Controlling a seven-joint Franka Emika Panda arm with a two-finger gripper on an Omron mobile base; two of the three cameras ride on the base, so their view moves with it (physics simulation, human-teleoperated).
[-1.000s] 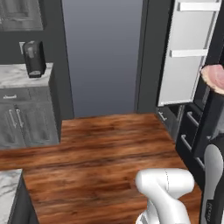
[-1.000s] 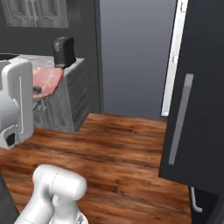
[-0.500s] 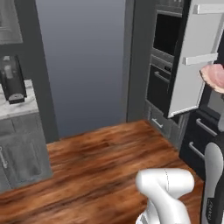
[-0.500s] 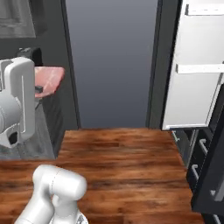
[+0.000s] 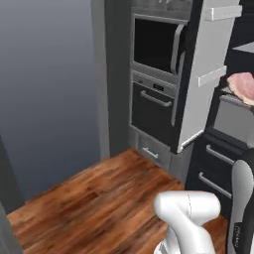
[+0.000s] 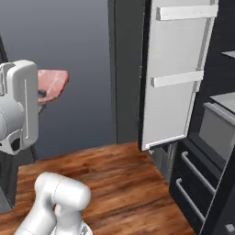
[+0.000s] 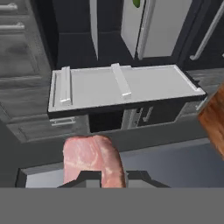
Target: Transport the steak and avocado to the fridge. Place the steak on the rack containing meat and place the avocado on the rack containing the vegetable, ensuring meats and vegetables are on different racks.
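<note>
A wood plank floor [image 5: 99,198] meets a grey wall [image 5: 44,89] beside a black built-in oven [image 5: 156,74].

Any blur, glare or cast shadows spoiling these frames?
Left base view: soft overall, even flat light, no glare on the fridge door. Right base view: the steak reads clearly but slightly fuzzy, no hard shadows. Hand view: rolled sideways, the steak in the tool soft-edged.

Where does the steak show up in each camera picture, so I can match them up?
Left base view: the steak sits at the right edge, above mid-height.
Right base view: the steak is at upper left, sticking out from behind the white hand.
Hand view: the steak is at bottom centre, held between the closed jaws.
Shared landmark: the open white fridge door with its bins.
</note>
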